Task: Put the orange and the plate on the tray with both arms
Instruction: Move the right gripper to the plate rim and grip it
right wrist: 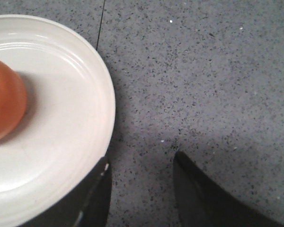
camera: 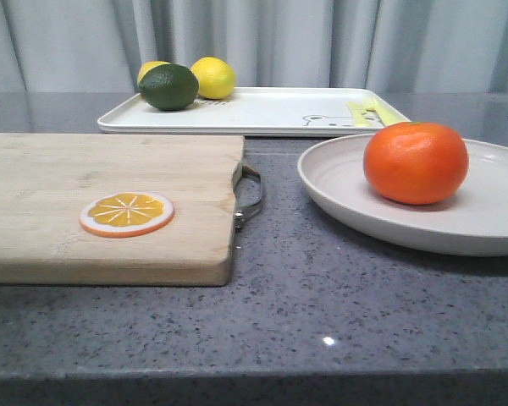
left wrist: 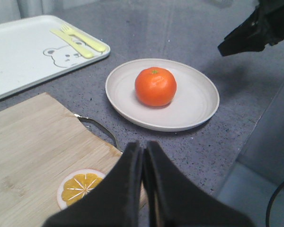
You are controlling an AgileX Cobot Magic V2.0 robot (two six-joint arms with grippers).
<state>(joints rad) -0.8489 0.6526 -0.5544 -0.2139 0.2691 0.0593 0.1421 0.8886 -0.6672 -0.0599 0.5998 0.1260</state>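
The orange sits on the off-white plate at the right of the counter; both also show in the left wrist view, the orange on the plate. The white tray with a bear drawing lies behind, and shows in the left wrist view. My left gripper is shut and empty, above the cutting board's corner. My right gripper is open, low over the counter just beside the plate's rim, one finger at the rim. The orange is partly in view there.
A wooden cutting board with a metal handle lies at the left and carries an orange slice disc. Two lemons and a dark green fruit sit on the tray's left end. The right arm shows beyond the plate.
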